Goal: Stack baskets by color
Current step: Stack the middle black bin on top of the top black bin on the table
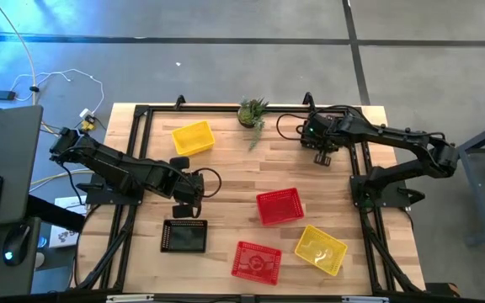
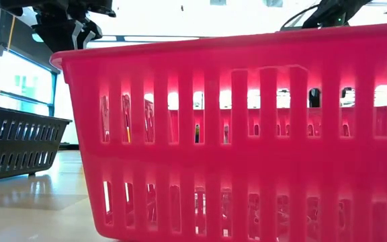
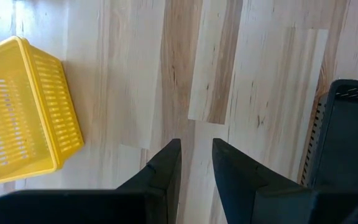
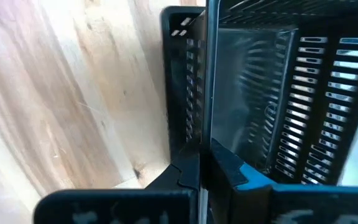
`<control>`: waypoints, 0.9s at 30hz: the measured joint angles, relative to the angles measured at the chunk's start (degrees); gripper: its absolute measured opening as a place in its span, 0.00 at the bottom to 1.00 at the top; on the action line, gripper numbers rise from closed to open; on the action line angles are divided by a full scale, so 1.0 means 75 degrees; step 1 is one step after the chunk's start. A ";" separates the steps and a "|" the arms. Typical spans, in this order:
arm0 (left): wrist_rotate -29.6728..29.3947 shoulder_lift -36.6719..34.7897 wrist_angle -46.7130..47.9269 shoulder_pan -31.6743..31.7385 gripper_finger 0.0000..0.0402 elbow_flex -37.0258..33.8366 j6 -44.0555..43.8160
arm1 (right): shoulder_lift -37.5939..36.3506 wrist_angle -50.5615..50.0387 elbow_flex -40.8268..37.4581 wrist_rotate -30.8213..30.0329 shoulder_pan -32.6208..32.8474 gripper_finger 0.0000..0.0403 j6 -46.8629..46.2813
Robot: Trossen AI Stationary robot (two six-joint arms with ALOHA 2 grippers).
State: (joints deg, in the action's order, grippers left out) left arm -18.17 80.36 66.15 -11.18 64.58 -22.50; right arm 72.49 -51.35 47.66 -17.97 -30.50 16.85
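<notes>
My right gripper [image 4: 204, 149] is at the table's far right [image 1: 323, 158], shut on a black basket [image 4: 278, 93]. My left gripper [image 3: 196, 144] hovers open over bare wood at the left [image 1: 183, 202], with nothing between its fingers. A yellow basket [image 1: 193, 137] sits beyond it and another black basket [image 1: 183, 237] sits on its near side. Two red baskets [image 1: 279, 206] [image 1: 256, 261] and a second yellow basket [image 1: 320, 249] rest on the table's near right part. The near red basket [image 2: 247, 134] fills the low view. My right gripper pinches one side wall of the black basket at its rim [image 4: 207, 124], one finger inside the basket and one outside. The fingers slant down from above. The basket hangs below them, its mesh walls reaching away toward the table. Whether its bottom touches the wood I cannot tell.
A small potted plant [image 1: 253, 112] stands at the far edge in the middle. Black frame rails [image 1: 133, 168] run along the table's sides. Bare wood lies in the middle of the table, between the yellow basket and the red ones.
</notes>
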 joint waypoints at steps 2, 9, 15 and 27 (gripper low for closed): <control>0.0003 0.0000 0.0000 -0.0001 0.19 0.0000 -0.0006 | 0.0000 0.0000 0.0000 -0.0070 0.0000 0.01 -0.0003; 0.0408 0.0000 0.0000 -0.0003 0.19 0.0000 -0.0009 | 0.0000 0.0003 0.0000 -0.0020 0.0000 0.15 -0.0071; 0.0405 0.0000 0.0000 0.0000 0.19 0.0000 -0.0006 | 0.0000 0.0061 0.0003 -0.0085 0.0000 0.23 -0.0211; 0.0405 0.0000 0.0000 -0.0003 0.19 0.0000 -0.0006 | -0.0003 0.0138 0.0006 0.0492 0.0004 0.24 -0.0742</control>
State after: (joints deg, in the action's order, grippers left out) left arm -15.14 80.36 66.15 -11.20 64.58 -22.55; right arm 72.47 -50.32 47.70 -14.28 -30.47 11.28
